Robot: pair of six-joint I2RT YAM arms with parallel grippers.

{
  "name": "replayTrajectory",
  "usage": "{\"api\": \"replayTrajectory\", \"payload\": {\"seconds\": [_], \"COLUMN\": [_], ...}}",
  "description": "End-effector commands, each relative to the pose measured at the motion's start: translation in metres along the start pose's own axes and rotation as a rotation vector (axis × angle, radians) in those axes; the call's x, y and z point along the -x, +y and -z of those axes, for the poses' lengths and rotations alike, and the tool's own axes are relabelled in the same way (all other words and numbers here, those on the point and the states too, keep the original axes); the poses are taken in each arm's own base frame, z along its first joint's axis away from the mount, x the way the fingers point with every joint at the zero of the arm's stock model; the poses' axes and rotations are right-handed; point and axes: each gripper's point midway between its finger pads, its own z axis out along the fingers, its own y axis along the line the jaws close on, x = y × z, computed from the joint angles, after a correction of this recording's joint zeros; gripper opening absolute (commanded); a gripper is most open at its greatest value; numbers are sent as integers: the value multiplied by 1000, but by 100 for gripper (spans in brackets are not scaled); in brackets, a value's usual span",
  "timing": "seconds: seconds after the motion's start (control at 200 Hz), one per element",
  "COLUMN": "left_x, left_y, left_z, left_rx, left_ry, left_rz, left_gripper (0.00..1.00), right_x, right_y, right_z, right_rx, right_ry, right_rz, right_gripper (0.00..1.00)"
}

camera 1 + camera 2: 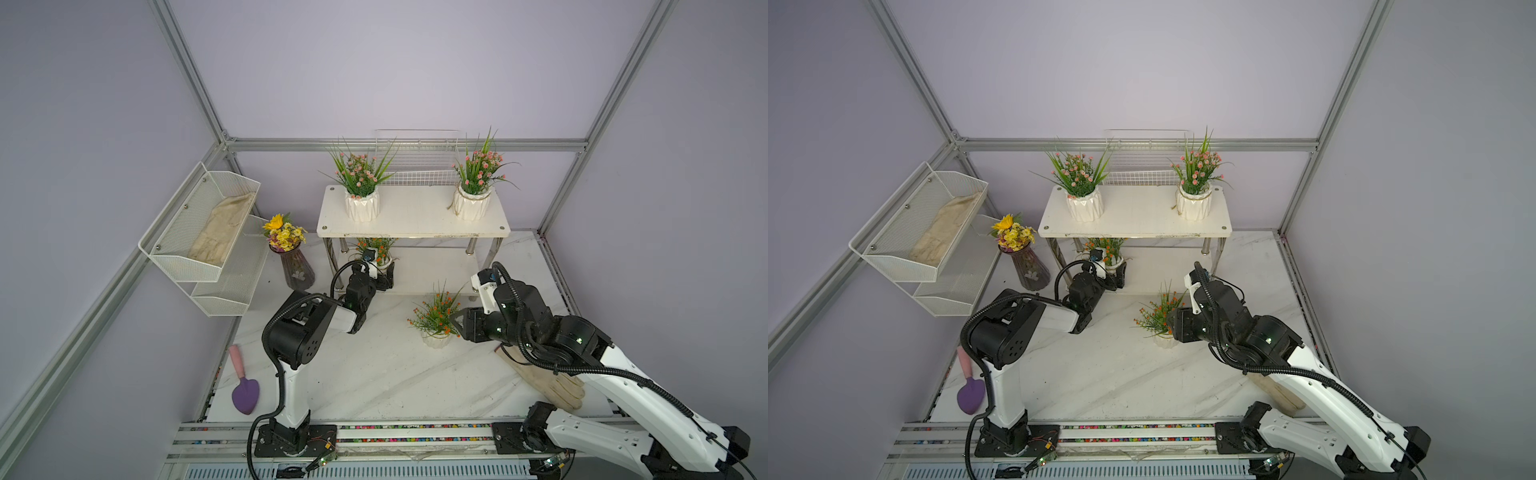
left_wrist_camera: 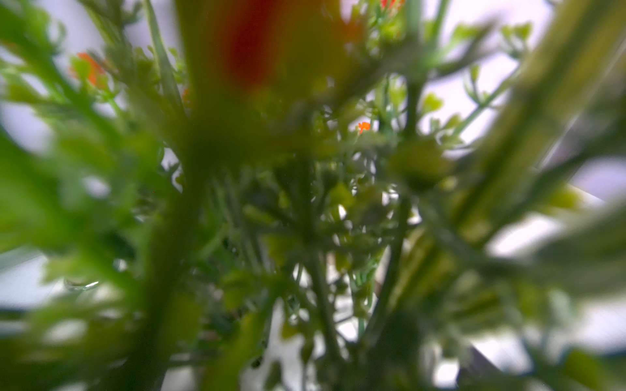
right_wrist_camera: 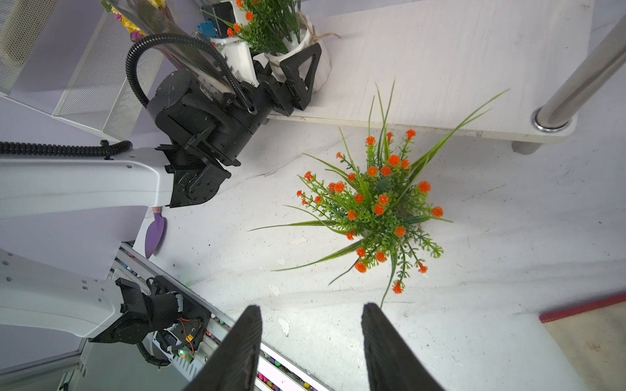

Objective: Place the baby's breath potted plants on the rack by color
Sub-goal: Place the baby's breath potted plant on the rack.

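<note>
Right wrist: marble tabletop (image 3: 508, 254), lilac wall (image 3: 44, 78); left hand (image 3: 294, 57), right hand (image 3: 311, 338) both spread.

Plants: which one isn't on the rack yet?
The orange one on the table by the right gripper; the pink ones and other orange are on the rack.

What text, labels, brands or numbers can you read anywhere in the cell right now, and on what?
None can be read.
Pale mark on the dark glass vase: too small to tell if it is text.
Small circuit board by the left arm's base: too blurred to read.
No markings show on the white pots or the rack.
</note>
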Motion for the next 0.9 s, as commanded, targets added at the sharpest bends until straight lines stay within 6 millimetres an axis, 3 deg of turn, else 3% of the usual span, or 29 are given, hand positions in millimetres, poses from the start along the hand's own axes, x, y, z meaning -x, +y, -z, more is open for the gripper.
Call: {"api": "replayTrajectory", "payload": {"seconds": [0.0, 0.205, 0.38, 0.53, 0.67, 0.895], "left_x": [67, 72, 58, 51, 53, 39], "left_y": [-3, -2, -5, -21, -38, -37], "left_z": [13, 30, 57, 100, 148, 193], "left_rx": [-18, -22, -27, -49, -90, -97], "left_ry": [-159, -135, -95, -59, -23, 79], "left_rz": [7, -14, -16, -29, -4, 128], "left_gripper": [100, 100, 100, 100, 100, 97], "right_x": [4, 6, 3, -6, -37, -45], "right_y": [1, 2, -11, -31, -60, -64], "right_z": [1, 1, -3, -13, -28, -22], "right_rx": [8, 8, -58, -168, -275, -253], "right_ry": [-24, -26, -23, 10, 91, 76], "right_rz": [-14, -14, -18, -29, -51, -77], "right_gripper": [55, 56, 58, 57, 52, 46]}}
